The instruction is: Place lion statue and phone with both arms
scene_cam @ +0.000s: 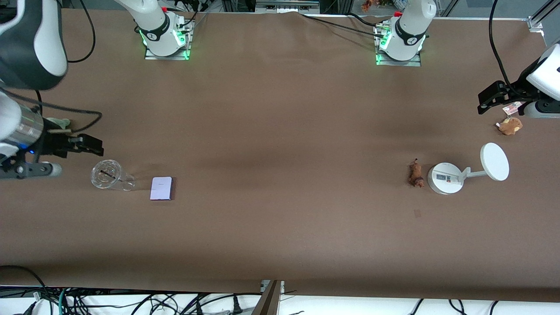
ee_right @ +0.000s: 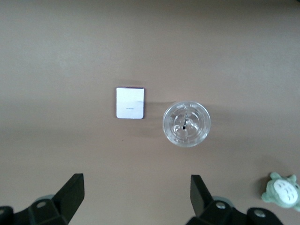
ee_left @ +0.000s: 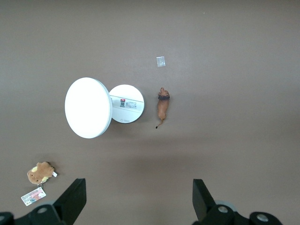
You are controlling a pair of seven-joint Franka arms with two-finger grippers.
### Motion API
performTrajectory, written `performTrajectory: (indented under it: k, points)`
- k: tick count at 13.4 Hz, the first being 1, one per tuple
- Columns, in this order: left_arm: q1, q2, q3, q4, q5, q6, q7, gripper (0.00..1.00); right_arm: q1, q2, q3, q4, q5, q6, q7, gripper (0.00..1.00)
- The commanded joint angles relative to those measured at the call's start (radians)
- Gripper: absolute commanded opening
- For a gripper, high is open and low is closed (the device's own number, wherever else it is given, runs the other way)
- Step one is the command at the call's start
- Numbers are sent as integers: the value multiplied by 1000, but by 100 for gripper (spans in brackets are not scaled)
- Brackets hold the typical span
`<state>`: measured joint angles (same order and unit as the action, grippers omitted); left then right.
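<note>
The lion statue [scene_cam: 415,174] is a small reddish-brown figurine lying flat beside the base of a white stand; in the left wrist view the lion statue [ee_left: 162,106] shows its thin tail. The phone [scene_cam: 161,188] lies flat with its pale lavender face up, toward the right arm's end; the right wrist view shows the phone [ee_right: 130,103] beside a glass. My left gripper [scene_cam: 488,99] [ee_left: 139,197] hangs open and empty over the table near a tan plush. My right gripper [scene_cam: 87,145] [ee_right: 137,197] hangs open and empty over the table by the glass.
A white stand [scene_cam: 445,178] [ee_left: 126,103] with a round disc [scene_cam: 495,161] sits next to the lion. A tan plush [scene_cam: 509,126] [ee_left: 41,172] with a tag lies farther from the front camera. A clear glass [scene_cam: 109,176] [ee_right: 186,123] stands beside the phone. A green plush [ee_right: 281,191] lies near it.
</note>
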<state>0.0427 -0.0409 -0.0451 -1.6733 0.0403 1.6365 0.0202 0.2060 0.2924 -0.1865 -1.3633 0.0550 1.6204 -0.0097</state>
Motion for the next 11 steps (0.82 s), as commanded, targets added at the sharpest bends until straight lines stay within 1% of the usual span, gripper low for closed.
performTrajectory:
  k: [1,2,3,5,6,8,9,11]
  points:
    - [0,13,-5,32,21,-27,15,100,-37,-131,67,-146,-9,7,33,100]
    - [0,13,-5,32,21,-27,15,100,-57,-165,74,-154,-12,-8,21,100]
    - [0,13,-5,32,21,-29,15,100,-91,-218,76,-158,-14,-31,24,100]
    - [0,13,-5,32,21,-29,15,100,-122,-259,76,-161,-14,-83,25,100]
    - [0,13,-5,32,21,-29,15,100,-126,-268,76,-172,-14,-118,27,100]
    - [0,13,-5,32,21,-29,15,100,-126,-271,79,-174,-32,-137,25,100]
    - [0,13,-5,32,21,-29,15,100,-125,-256,79,-168,-47,-140,24,100]
    - [0,13,-5,32,21,-29,15,100,-122,-236,76,-146,-50,-149,22,100]
